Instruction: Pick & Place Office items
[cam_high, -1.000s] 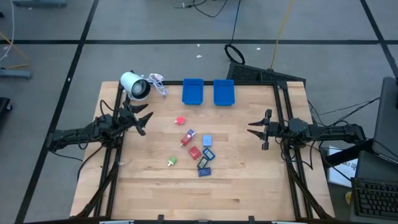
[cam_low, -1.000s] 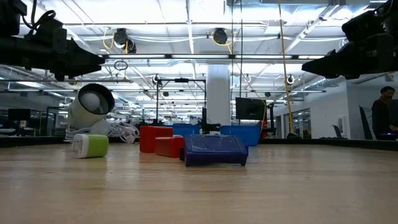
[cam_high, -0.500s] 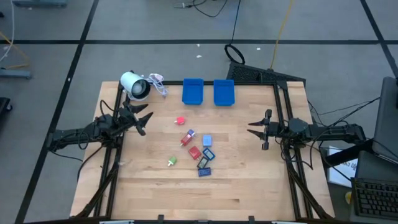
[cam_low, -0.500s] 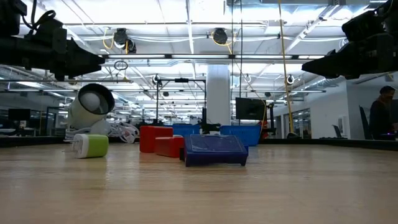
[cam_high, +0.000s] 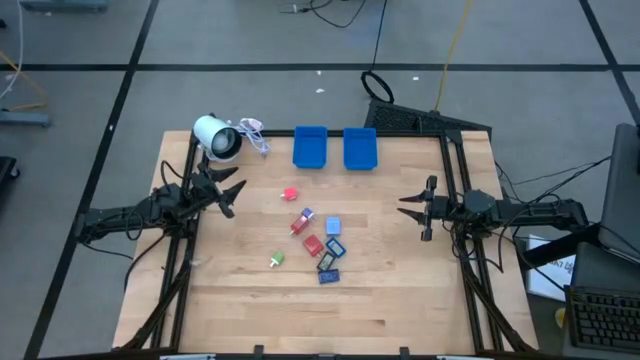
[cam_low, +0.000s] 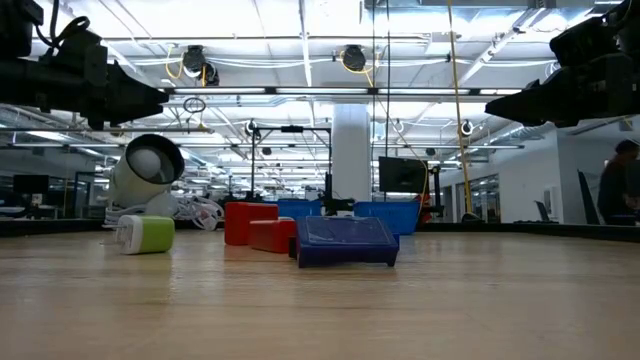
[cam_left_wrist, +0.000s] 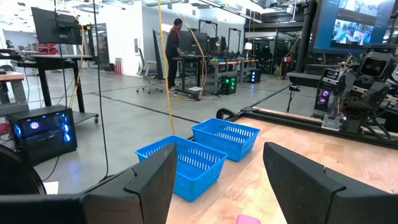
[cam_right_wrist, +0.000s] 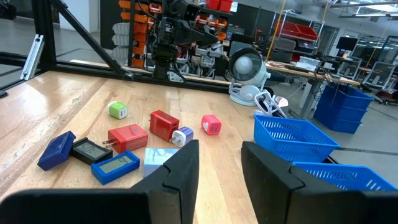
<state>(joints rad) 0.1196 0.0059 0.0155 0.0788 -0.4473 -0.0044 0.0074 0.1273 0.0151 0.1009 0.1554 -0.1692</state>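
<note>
Several small office items lie loose on the wooden table's middle: a pink block (cam_high: 290, 194), red pieces (cam_high: 312, 245), a light blue piece (cam_high: 333, 226), a green block (cam_high: 277, 259) and dark blue pieces (cam_high: 328, 275). They also show in the right wrist view (cam_right_wrist: 130, 138). My left gripper (cam_high: 232, 192) hovers open at the table's left side, above the table. My right gripper (cam_high: 414, 208) hovers open at the right side. Both are empty and apart from the items.
Two blue bins (cam_high: 311, 147) (cam_high: 360, 148) stand side by side at the table's far edge. A white lamp with a white cord lies at the far left corner. A person stands in the room beyond the table (cam_left_wrist: 174, 53).
</note>
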